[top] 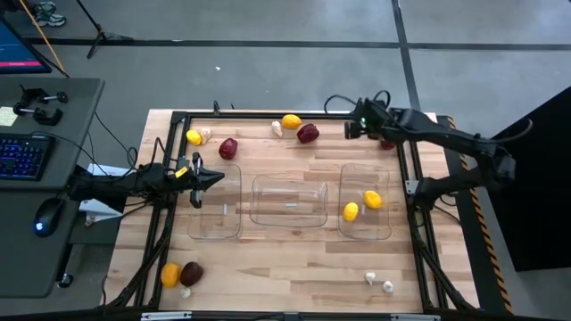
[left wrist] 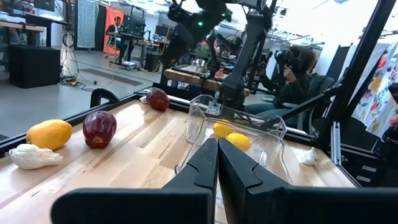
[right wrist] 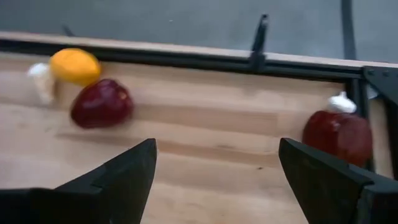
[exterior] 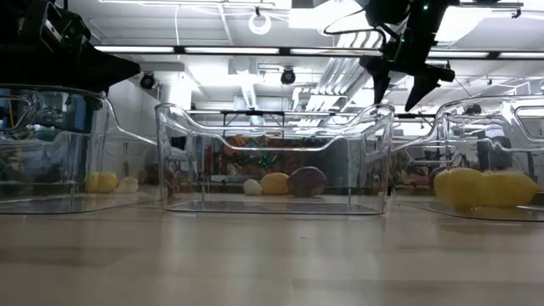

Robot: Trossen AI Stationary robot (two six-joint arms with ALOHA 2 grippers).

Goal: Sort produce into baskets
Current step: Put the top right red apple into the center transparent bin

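Observation:
Three clear bins stand in a row mid-table: left (top: 214, 214), middle (top: 290, 203) and right (top: 366, 223). The right bin holds two yellow lemons (top: 351, 211). My left gripper (top: 217, 178) is shut and empty over the left bin's far rim; it also shows in the left wrist view (left wrist: 217, 165). My right gripper (top: 350, 128) is open and empty, raised above the table's far side (exterior: 404, 81). Its fingers (right wrist: 214, 180) stand wide apart between a dark red fruit (right wrist: 101, 102) and another dark red fruit (right wrist: 337, 137).
Along the far edge lie a yellow fruit (top: 194, 136), a dark red fruit (top: 228, 148), a garlic (top: 277, 128) and a yellow lemon (top: 291, 121). An orange and a dark red fruit (top: 181, 274) lie near left. Two garlics (top: 378, 282) lie near right.

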